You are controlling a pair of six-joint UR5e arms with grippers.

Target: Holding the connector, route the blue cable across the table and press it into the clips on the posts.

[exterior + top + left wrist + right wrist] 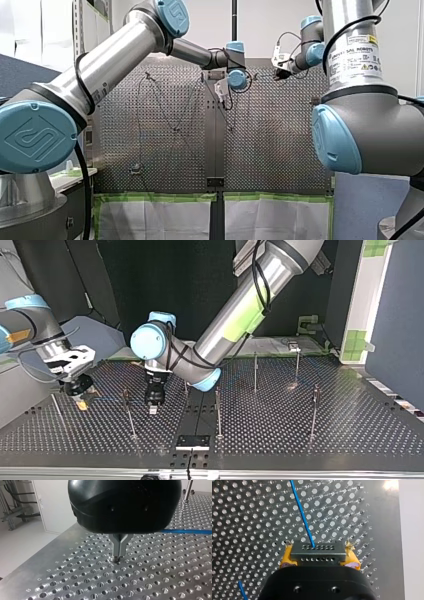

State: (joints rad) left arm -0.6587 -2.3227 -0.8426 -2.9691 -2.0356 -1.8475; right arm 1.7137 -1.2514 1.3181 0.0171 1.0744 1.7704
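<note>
Connector was clenched between the yellow pads of my right gripper, low over the perforated table. The blue cable ran from its face ahead across the holes. My left gripper had its metal fingers pressed together on nothing, tips down at the table, with the cable passing beside it.

Left end effector fingers pressed together, pointing down, right end effector yellow pads clamping connector
</note>
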